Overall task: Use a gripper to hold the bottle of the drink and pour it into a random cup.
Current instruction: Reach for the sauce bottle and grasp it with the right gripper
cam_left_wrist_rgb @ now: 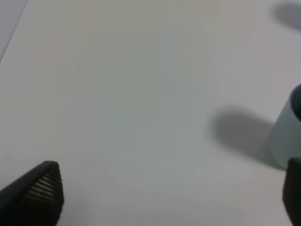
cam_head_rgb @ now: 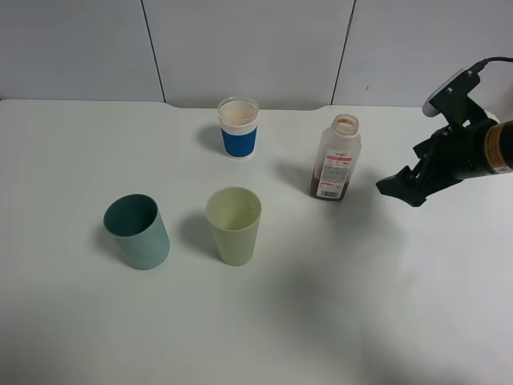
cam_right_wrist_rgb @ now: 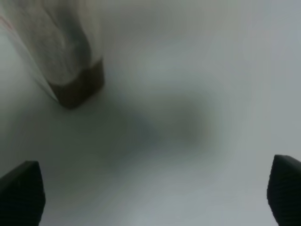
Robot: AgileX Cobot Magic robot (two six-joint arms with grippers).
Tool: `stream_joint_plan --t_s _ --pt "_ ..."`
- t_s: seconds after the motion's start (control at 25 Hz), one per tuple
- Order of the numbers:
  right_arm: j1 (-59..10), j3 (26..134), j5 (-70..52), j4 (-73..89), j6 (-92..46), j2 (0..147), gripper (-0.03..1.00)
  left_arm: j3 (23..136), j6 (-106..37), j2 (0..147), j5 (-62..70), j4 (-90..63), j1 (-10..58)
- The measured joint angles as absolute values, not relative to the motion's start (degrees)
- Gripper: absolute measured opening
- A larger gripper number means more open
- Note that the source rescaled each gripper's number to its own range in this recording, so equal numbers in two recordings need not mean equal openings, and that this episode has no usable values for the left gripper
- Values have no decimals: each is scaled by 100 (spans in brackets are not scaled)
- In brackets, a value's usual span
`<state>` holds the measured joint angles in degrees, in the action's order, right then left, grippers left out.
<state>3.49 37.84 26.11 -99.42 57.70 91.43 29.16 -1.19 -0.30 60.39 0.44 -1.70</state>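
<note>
The bottle (cam_head_rgb: 335,156) stands upright and capless at the back right of the table, with a little brown drink (cam_head_rgb: 327,191) at its bottom. The pale yellow-green cup (cam_head_rgb: 234,224) stands upright in the middle, empty. My right gripper (cam_head_rgb: 401,191) hovers just right of the bottle, apart from it. In the right wrist view it (cam_right_wrist_rgb: 153,197) is open and empty, with the blurred bottle (cam_right_wrist_rgb: 61,52) and the drink (cam_right_wrist_rgb: 81,85) ahead of it. My left gripper (cam_left_wrist_rgb: 169,197) is open and empty over bare table; it is out of the exterior view.
A teal tumbler (cam_head_rgb: 137,231) stands left of the yellow-green cup and shows at the edge of the left wrist view (cam_left_wrist_rgb: 286,136). A white cup with a blue band (cam_head_rgb: 239,128) stands at the back. The white table (cam_head_rgb: 337,305) meets a grey wall behind.
</note>
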Motion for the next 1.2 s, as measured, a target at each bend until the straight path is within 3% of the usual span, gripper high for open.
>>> stream_joint_plan --t_s 0.6,1.2 --pt "349 4783 3573 -9947 5451 10258 91 2916 -119 -30 6039 44 -170" --pt "349 4846 4334 -9954 4332 10668 90 2916 -119 -30 6039 44 -170"
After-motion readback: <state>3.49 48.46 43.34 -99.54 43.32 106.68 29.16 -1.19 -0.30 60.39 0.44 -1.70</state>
